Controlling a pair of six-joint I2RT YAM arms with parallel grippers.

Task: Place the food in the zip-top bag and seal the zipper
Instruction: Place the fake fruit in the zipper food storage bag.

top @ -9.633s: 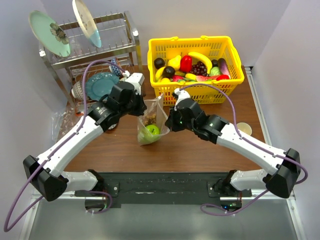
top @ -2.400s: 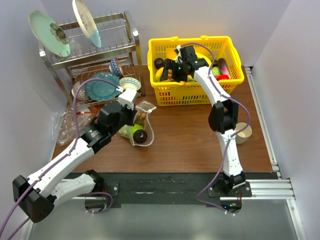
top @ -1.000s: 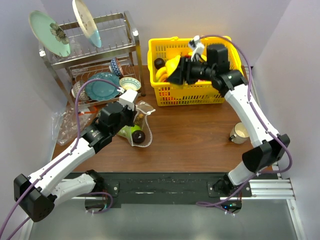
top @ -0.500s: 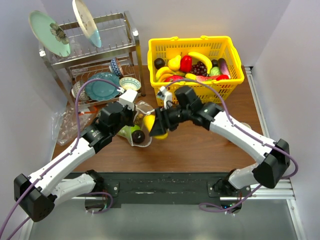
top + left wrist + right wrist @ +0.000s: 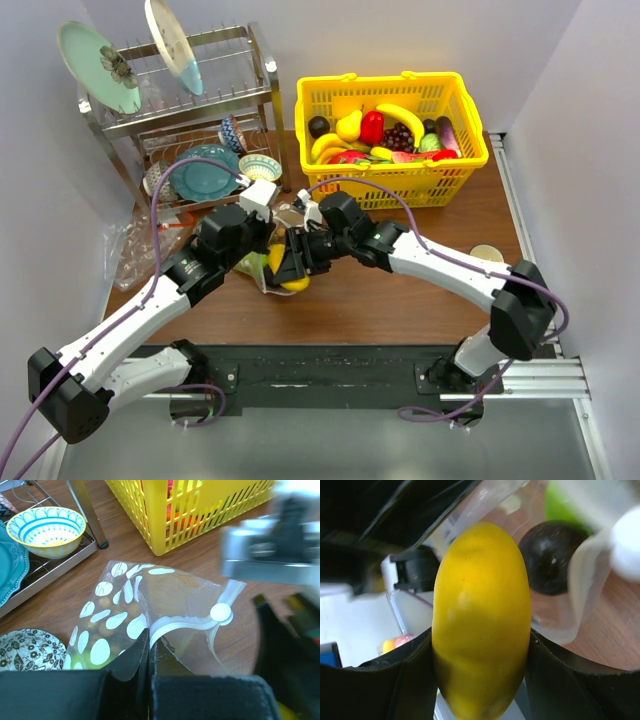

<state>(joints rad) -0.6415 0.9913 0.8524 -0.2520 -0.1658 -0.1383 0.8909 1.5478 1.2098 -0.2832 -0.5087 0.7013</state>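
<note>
A clear zip-top bag [image 5: 291, 214] printed with white ovals lies on the wooden table, and my left gripper [image 5: 148, 645] is shut on its mouth edge beside the white zipper [image 5: 182, 625]. In the top view the left gripper [image 5: 265, 238] sits at the bag's left side. Inside the bag I see a green fruit [image 5: 570, 502], a dark round fruit [image 5: 551, 555] and tan balls [image 5: 107, 605]. My right gripper [image 5: 480, 642] is shut on a yellow oval fruit [image 5: 480, 610] right at the bag's mouth. From above, the right gripper [image 5: 292, 268] covers most of the bag.
A yellow basket [image 5: 392, 178] of toy fruit stands at the back right. At the back left is a dish rack [image 5: 180, 110] with plates and a bowl [image 5: 47, 525]. A cup [image 5: 487, 254] sits by the right arm. Crumpled plastic [image 5: 125, 250] lies far left.
My right arm swung from the basket down and left to the bag's mouth, carrying the yellow fruit. The left gripper kept its hold on the bag.
</note>
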